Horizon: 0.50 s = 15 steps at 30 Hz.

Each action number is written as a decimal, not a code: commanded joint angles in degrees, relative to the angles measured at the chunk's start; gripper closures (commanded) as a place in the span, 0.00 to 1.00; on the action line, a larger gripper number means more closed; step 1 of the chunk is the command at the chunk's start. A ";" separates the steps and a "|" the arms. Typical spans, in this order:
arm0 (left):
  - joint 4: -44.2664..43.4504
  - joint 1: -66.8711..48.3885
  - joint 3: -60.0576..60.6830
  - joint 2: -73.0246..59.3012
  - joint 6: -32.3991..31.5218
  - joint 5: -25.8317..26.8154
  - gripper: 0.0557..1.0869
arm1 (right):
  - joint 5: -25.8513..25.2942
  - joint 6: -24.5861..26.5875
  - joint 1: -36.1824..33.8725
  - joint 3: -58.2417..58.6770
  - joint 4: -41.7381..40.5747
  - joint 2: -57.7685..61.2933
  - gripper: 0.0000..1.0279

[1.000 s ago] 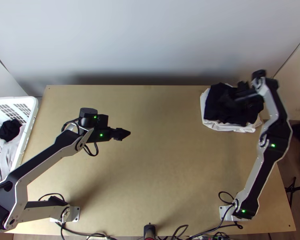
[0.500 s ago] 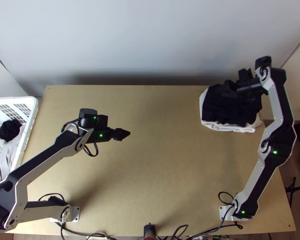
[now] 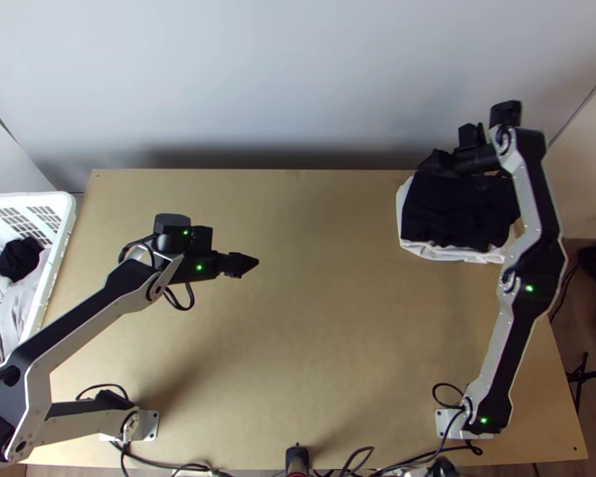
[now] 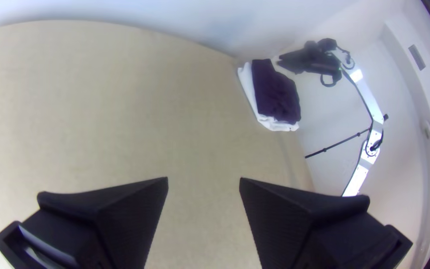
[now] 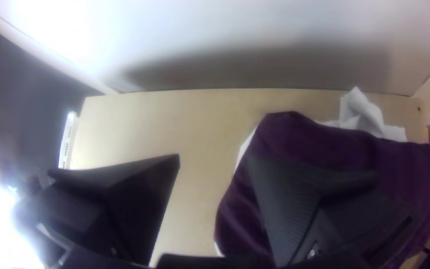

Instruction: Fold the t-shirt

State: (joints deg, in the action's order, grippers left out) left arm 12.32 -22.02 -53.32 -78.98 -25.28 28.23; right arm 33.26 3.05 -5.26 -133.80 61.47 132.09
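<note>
Top view had tabletop under the left gripper and dark cloth beside the right gripper, contact unclear; wrist views showed both parted wide.

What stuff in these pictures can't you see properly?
- Most of the white cloth: top view, under the dark cloth.
- The dark cloth's middle: right wrist view, partly behind the right arm's jaws.
- The rest of the basket: top view, cut off by the left edge.
- What the black cloth in it is: top view, too small and bunched.
</note>
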 commanded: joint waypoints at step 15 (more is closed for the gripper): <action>-0.71 0.66 4.36 2.43 0.32 -0.10 0.30 | -4.95 -4.72 -3.09 -2.35 -6.80 0.62 0.36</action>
State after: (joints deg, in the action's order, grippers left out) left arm 12.12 -21.67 -49.95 -76.88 -25.28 28.18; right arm 28.58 -0.14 -6.79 -136.00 56.82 142.12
